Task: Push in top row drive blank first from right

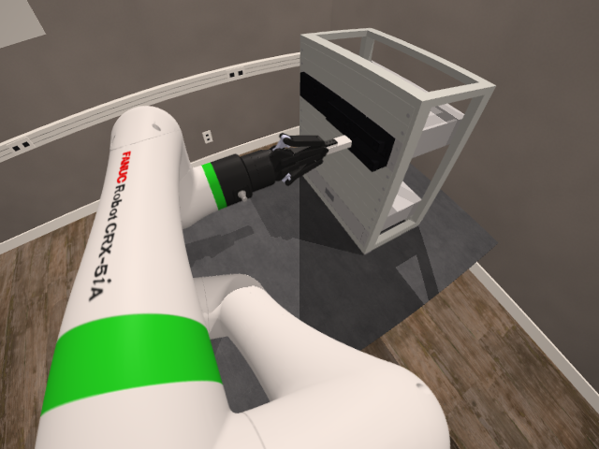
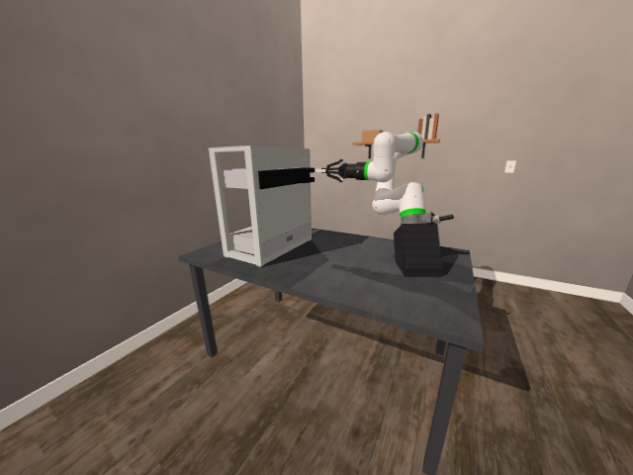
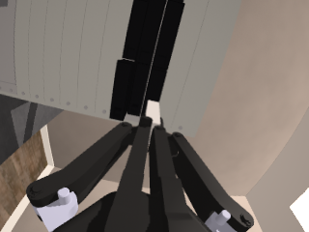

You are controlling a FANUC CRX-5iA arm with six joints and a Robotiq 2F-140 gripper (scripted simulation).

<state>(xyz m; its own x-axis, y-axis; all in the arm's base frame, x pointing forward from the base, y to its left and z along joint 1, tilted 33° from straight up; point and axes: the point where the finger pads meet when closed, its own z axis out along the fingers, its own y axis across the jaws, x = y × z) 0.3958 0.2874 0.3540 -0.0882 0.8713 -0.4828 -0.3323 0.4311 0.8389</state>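
Observation:
The grey and white rack [image 1: 338, 193] [image 2: 286, 225] [image 3: 65, 39] stands upright on the dark table [image 1: 338, 290] [image 2: 357, 296]. A black band of drive blanks [image 1: 348, 116] [image 2: 283, 177] [image 3: 157, 33] runs across its upper front. In the wrist view, some blanks at the band's near end stick out further than the rest. My gripper [image 1: 344, 141] [image 2: 319, 170] [image 3: 151, 109] is shut with nothing between its fingers. Its white pads point straight at that end of the band, very close to it. I cannot tell whether they touch.
The arm's black pedestal [image 2: 418, 250] stands on the table to the right of the rack. A wall shelf with books [image 2: 429, 130] hangs behind the arm. The table's edges lie close behind and beside the rack.

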